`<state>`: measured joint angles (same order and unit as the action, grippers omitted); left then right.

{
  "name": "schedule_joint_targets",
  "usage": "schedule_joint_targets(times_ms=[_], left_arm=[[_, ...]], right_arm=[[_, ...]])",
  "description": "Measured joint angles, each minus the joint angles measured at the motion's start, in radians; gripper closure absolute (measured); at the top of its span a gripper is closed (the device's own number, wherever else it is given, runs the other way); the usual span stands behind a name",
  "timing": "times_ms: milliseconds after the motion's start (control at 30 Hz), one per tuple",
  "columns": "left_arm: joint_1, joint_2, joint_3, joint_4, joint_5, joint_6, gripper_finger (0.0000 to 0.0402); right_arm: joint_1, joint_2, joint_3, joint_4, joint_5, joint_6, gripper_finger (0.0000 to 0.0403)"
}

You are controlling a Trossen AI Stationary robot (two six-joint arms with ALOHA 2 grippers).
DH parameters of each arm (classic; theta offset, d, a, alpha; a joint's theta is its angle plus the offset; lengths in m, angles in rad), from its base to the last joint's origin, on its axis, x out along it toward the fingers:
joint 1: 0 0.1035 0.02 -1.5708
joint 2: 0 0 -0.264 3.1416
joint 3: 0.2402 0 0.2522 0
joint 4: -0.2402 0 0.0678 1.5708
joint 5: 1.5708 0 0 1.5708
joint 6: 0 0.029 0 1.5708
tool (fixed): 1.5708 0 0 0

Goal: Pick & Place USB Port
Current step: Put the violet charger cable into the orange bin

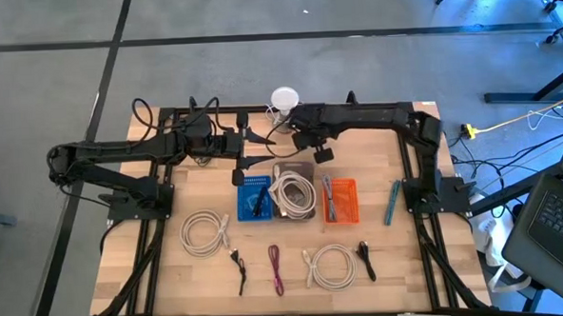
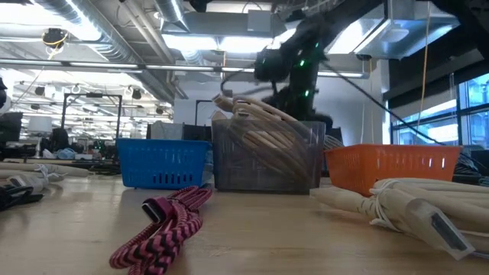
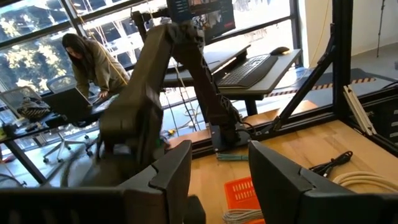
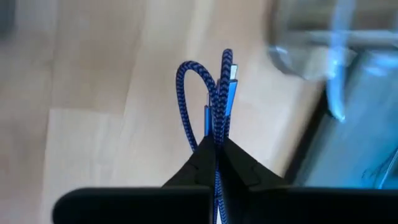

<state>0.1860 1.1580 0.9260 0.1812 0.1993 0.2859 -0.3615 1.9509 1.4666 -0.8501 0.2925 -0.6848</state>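
1. Nearest the front edge of the table [image 1: 383,296], loose cables lie in a row: a white coil [image 1: 205,230] on the left, a black cable [image 1: 239,267], a red braided cable [image 1: 275,269], a second white coil [image 1: 330,266] and another black cable [image 1: 366,259] on the right.
2. Behind them three bins stand side by side. The blue bin [image 1: 255,197] on the left holds blue and dark cable, though what exactly I cannot tell.
3. The clear bin [image 1: 293,190] in the middle is packed with looped white cable that rises above its rim.
4. The orange bin [image 1: 340,200] on the right holds a grey cable. A teal cable [image 1: 393,202] lies on the wood farther right, apart from the bins.
5. The right gripper [image 4: 217,144] is clamped tight on a blue braided USB cable [image 4: 219,93], folded into loops with its metal plugs standing out past the fingertips. It hangs over the far part of the table behind the bins.
6. The left gripper [image 3: 219,163] hovers behind the blue bin, its fingers spread apart with nothing between them.
7. A white round-topped device stands at the far edge.
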Motion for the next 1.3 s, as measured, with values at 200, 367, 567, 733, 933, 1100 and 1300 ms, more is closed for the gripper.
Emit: schedule_joint_targets(times_ms=[200,367,567,733,933,1100,1300], left_arm=[[0.0,0.0,0.0,-0.003,-0.001,-0.002,0.0253],[0.0,0.0,0.0,-0.046,-0.063,-0.002,0.0251],[0.0,0.0,0.0,-0.097,-0.111,-0.002,0.0256],[0.0,0.0,0.0,-0.12,-0.111,-0.003,0.0258],[0.0,0.0,0.0,-0.131,-0.11,-0.002,0.0258],[0.0,0.0,0.0,-0.131,-0.11,-0.001,0.0258],[0.0,0.0,0.0,-0.131,-0.11,-0.002,0.0258]], right_arm=[[0.029,-0.174,0.001,-0.117,0.003,0.209,0.0401],[0.086,-0.37,-0.012,-0.178,-0.108,0.498,0.0401],[0.241,-0.63,-0.182,-0.009,-0.348,0.817,0.0401],[0.432,-0.806,-0.405,0.194,-0.267,1.113,0.0401],[0.635,-0.874,-0.634,0.392,0.001,1.362,0.0401],[0.68,-0.861,-0.728,0.507,0.124,1.442,0.0401],[0.679,-0.862,-0.752,0.549,0.185,1.466,0.0401]])
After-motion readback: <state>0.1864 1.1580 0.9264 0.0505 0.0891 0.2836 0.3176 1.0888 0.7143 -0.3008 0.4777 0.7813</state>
